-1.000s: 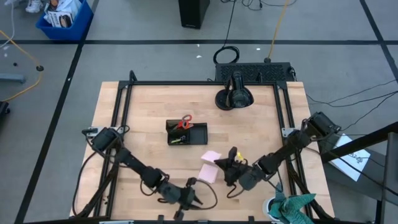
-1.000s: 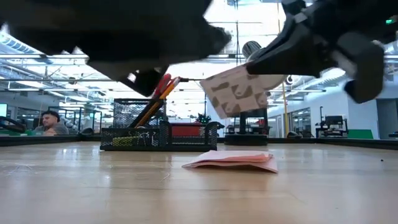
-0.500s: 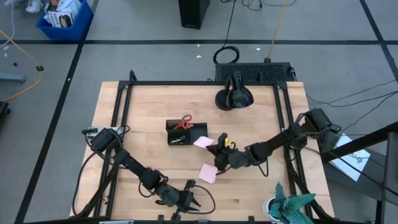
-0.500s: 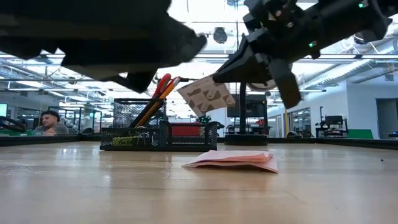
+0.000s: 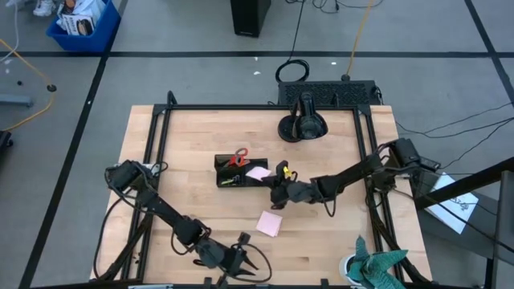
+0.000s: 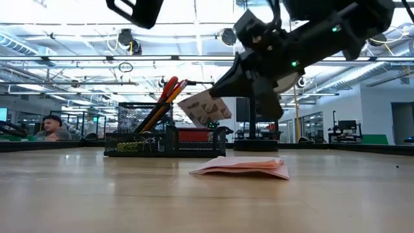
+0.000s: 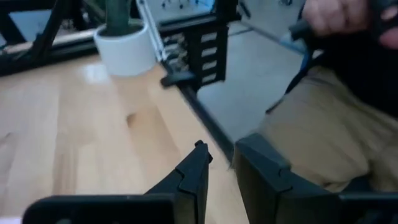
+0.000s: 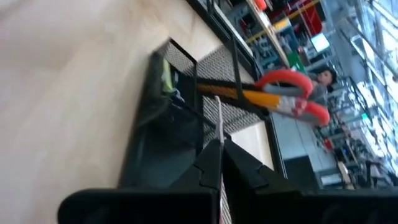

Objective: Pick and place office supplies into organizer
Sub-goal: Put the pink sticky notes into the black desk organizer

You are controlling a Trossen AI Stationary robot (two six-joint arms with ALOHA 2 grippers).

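Right now the right tool (image 5: 271, 188) sits near the middle of the tabletop (image 5: 193, 136), just beside the organizer (image 5: 240, 172), with its fingers pinched on a single pink note (image 5: 258, 172). From above, the note lies over the organizer's right end. From table height the note (image 6: 204, 107) hangs tilted in the air, clear of the wood and above the organizer's low front wall (image 6: 165, 142). The right wrist view shows the sheet edge-on, clamped between the two fingers (image 8: 208, 163), with the mesh organizer (image 8: 180, 118) directly ahead.

Scissors (image 5: 238, 156) with red handles stand in the organizer's tall rear cup, together with orange pencils (image 6: 158, 110); a yellow-green piece (image 5: 228, 181) lies in a low front compartment. The sticky pad (image 5: 270, 222) rests flat on the wood, apart from the organizer and toward the tabletop's front edge; at table height it shows as a low pink stack (image 6: 240, 167).

The left tool (image 5: 243, 259) waits at the tabletop's front edge, its fingers (image 7: 194, 177) parted by a narrow gap and holding nothing. Beyond that edge, the left wrist view shows a person's hand (image 7: 339, 15) and a trouser leg. A round black stand base (image 5: 302, 125) sits near the tabletop's back edge.
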